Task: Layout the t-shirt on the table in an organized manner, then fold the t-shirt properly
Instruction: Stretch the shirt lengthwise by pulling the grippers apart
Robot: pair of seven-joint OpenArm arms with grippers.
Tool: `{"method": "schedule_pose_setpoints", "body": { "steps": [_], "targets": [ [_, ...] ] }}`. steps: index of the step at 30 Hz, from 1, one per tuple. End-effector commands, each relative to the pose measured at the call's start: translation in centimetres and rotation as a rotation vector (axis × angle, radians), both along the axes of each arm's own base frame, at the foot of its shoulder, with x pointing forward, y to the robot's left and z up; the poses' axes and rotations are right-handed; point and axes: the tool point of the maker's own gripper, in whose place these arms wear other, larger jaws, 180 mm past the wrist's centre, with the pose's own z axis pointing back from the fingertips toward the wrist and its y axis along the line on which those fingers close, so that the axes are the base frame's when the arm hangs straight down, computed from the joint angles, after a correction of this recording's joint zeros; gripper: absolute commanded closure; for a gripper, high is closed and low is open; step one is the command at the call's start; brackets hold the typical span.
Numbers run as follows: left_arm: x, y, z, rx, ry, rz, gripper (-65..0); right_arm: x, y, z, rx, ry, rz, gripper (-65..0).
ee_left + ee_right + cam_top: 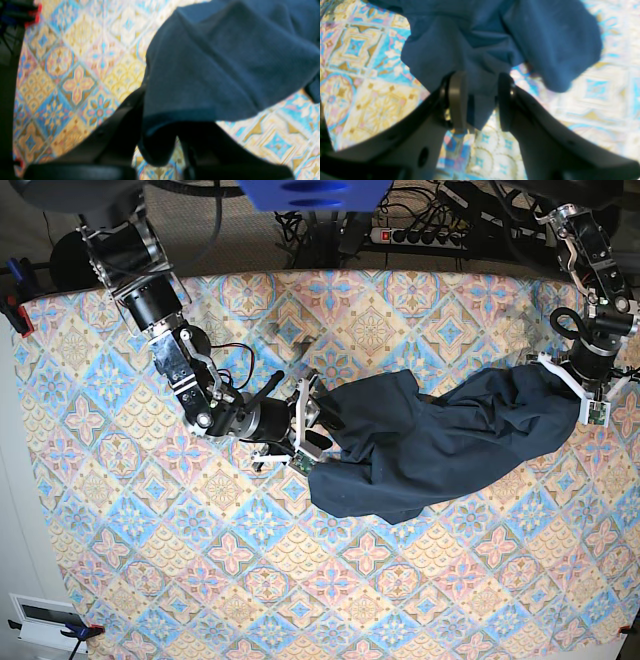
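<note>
Two arms reach in over the table (120, 510) from opposite ends, and the t-shirt (440, 445) lies stretched and rumpled between them, right of centre on the patterned cloth. At the shirt's left end the right gripper (478, 100) has its parted jaws empty above the navy cloth. At the right edge of the table the left gripper (160, 140) is pressed together on the shirt's hem. A power strip (430, 235) and cables (310, 225) sit at the near left corner, and a red clamp (18, 315) sits at the left edge.
</note>
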Motion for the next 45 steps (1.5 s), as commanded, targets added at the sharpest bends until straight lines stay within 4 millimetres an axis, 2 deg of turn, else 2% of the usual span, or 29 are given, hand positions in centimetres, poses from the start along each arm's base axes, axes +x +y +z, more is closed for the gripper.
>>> {"method": "schedule_pose_setpoints", "body": {
  "steps": [1, 3, 5, 8, 13, 17, 20, 25, 30, 33, 37, 42, 45],
  "targets": [
    [0.6, 0.0, 1.5, 0.011, -0.056, -0.012, -0.1, 0.9, 1.2, 1.6, 0.057, -0.028, -0.002, -20.4],
    [0.6, -0.2, 1.2, -0.001, -0.056, -0.009, -0.1, 1.6, 2.1, 1.7, 0.102, -0.002, -0.038, -20.5],
    [0.6, -0.3, 1.2, -0.004, -0.056, -0.008, -0.1, 2.6, 2.1, 2.1, 0.145, 0.012, -0.09, -20.6],
    [0.5, -0.4, 1.0, -0.014, -0.057, -0.003, -0.1, 3.8, 0.5, 1.6, 0.16, 0.036, -0.162, -20.7],
    [0.5, -0.5, 1.0, -0.014, -0.056, -0.006, -0.1, 4.1, -0.7, 0.3, 0.154, 0.072, -0.205, -20.8],
    [0.5, -0.5, 1.0, -0.015, -0.057, -0.007, -0.1, 4.4, -0.7, 0.5, 0.178, 0.06, -0.214, -20.8],
    [0.5, -0.5, 1.0, -0.015, -0.057, -0.007, -0.1, 4.0, -0.6, 0.1, 0.174, 0.071, -0.212, -20.8],
    [0.5, -0.6, 0.9, -0.018, -0.056, -0.009, -0.1, 1.9, -0.5, -2.0, 0.169, 0.125, -0.213, -20.8],
    [0.5, -0.8, 0.8, -0.025, -0.057, -0.007, -0.1, 1.2, -0.8, -3.2, 0.133, 0.137, -0.212, -20.8],
    [0.5, -0.8, 0.8, -0.027, -0.057, -0.007, -0.1, 0.9, -1.7, -4.6, 0.034, 0.111, -0.199, -20.8],
    [0.6, -1.0, 0.9, -0.04, -0.063, -0.012, -0.1, -1.5, -2.3, -7.2, -0.039, 0.142, -0.185, -20.8],
    [0.5, -1.5, 0.9, -0.084, -0.075, -0.025, -0.1, -2.8, -2.0, -7.9, -0.037, 0.169, -0.181, -20.8],
    [0.3, -1.5, 0.8, -0.084, -0.069, -0.025, -0.1, -3.4, -0.7, -8.0, -0.034, 0.174, -0.147, -20.8]
  ]
}}
